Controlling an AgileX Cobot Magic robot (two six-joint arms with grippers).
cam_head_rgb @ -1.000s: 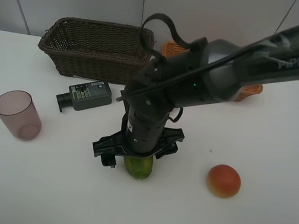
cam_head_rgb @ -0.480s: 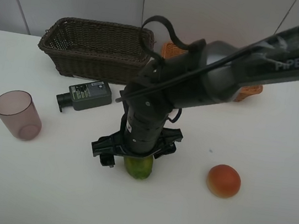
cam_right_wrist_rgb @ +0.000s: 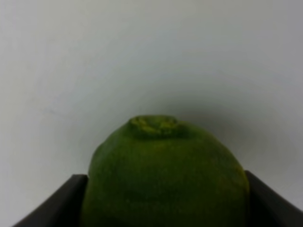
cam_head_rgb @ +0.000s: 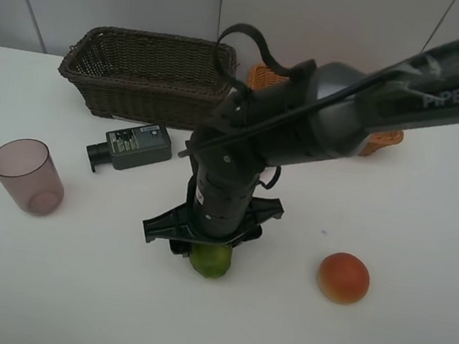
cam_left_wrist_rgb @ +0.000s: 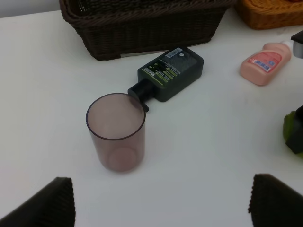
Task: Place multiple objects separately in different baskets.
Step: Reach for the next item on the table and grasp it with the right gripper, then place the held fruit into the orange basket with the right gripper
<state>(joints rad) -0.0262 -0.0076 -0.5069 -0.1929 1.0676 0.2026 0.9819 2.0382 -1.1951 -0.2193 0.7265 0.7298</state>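
Green fruit (cam_head_rgb: 212,262), on the table (cam_head_rgb: 424,251), sits pinched at its sides in your right gripper (cam_right_wrist_rgb: 165,201), apparently for lifting; dark basket (cam_head_rgb: 149,75) waits at eleven o'clock, orange basket (cam_head_rgb: 268,76) at one. Your left gripper (cam_left_wrist_rgb: 158,201) hangs wide, empty.

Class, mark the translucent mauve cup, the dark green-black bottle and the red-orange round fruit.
translucent mauve cup (cam_head_rgb: 27,176): high exterior view, side wall.
dark green-black bottle (cam_head_rgb: 136,146): high exterior view, label.
red-orange round fruit (cam_head_rgb: 343,277): high exterior view, top.
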